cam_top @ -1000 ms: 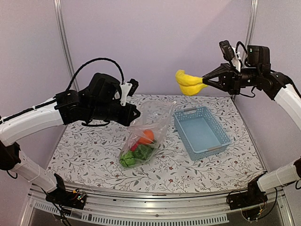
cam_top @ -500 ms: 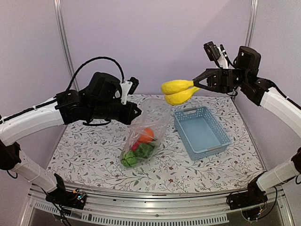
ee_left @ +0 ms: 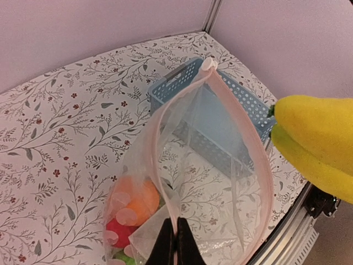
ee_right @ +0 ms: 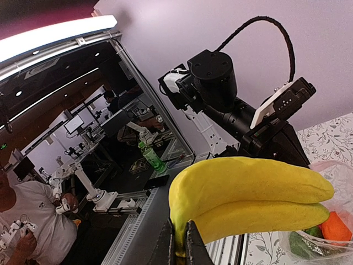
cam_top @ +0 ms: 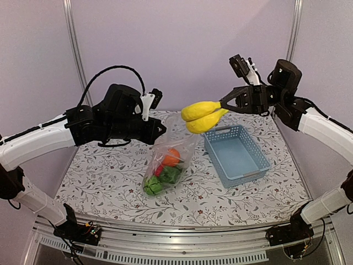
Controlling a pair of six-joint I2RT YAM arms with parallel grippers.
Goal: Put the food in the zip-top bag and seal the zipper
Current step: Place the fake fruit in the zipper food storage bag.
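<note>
from the top camera, the left gripper (cam_top: 160, 131) is pinched on the upper edge of the zip-top bag (cam_top: 175, 144), holding its mouth up while its bottom rests on the table (cam_top: 99, 176). the orange (cam_top: 172, 157), a pink-red fruit (cam_top: 158, 170) and some green pieces sit low inside it. the right gripper (cam_top: 225, 105) is clamped on the stem end of the bananas (cam_top: 202, 116), which hang in the air near the bag's mouth on the side of the light-blue basket (cam_top: 249, 172), well above the basket itself. in the left wrist view, the jaws are almost together with only the thin rim between them. the zipper (ee_left: 260, 165) runs as a pale pink loop around a mouth that gapes open, and the bananas show at the right edge, outside that loop and apart from it. in the right wrist view, the two fingers meet on the dark stem tip, with the yellow fruit stretching out from them toward the other arm. the bananas look hard, light and smooth, so a grip at the narrow stem may let them swing or twist, though it does let the blunt end go in first. the bag is thin, limp, slippery film, and a knock from the fruit could fold the mouth shut. for sealing, the stiffer zipper strip is the place to take hold, near its ends.
</note>
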